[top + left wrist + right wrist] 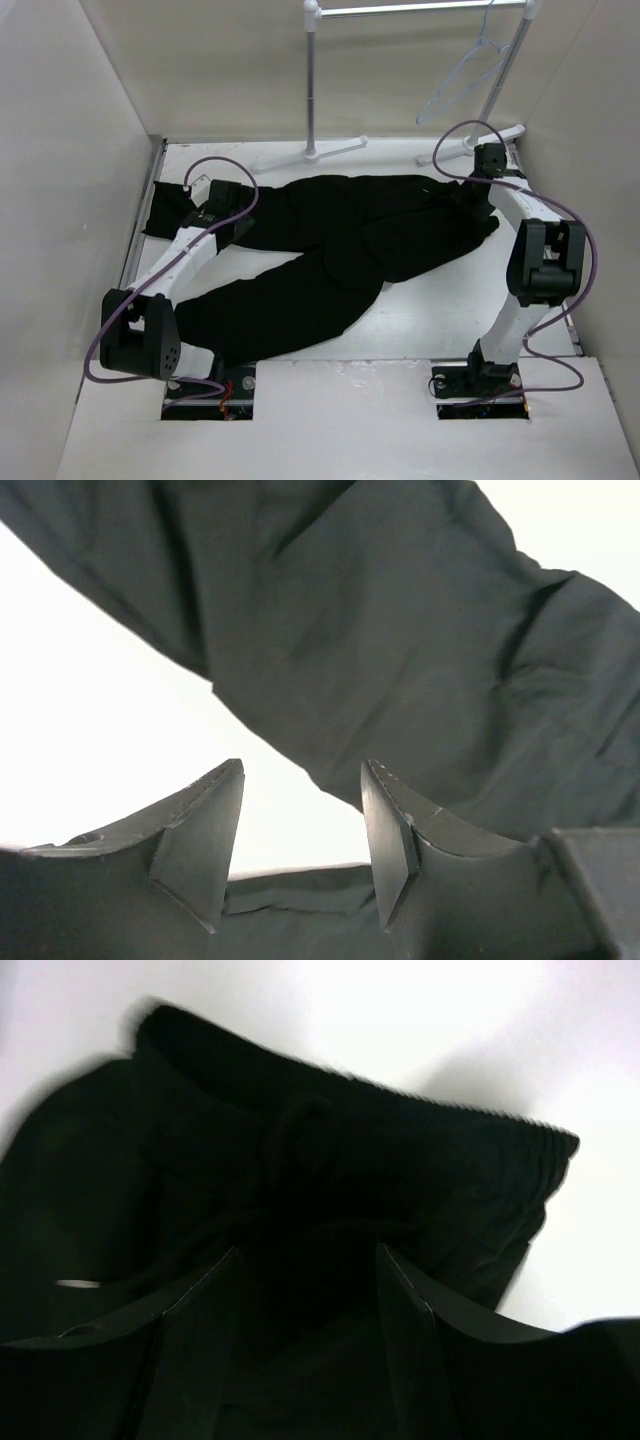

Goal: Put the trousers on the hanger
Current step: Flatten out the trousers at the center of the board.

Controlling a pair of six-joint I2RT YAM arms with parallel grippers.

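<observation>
Top external: trousers (340, 235) flat on table (450, 320), long axis left-to-right, waistband (470, 225) at right, legs (260, 300) pointing left. Left gripper (300, 770) parted, empty, over the legs; right gripper (305, 1250) spread over waistband, grasp unclear. Hanger (465, 80) upper right.

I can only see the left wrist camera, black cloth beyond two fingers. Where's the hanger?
Observer: The hanger hangs from the rack rail at the far right, off the table.
Operator: Which way do the trousers lie?
Observer: The trousers lie spread across the table, waistband at the right, legs toward the left.
Operator: And the right gripper?
Observer: The right gripper is at the waistband, jaws apart; it is too dark to tell whether it pinches cloth.
</observation>
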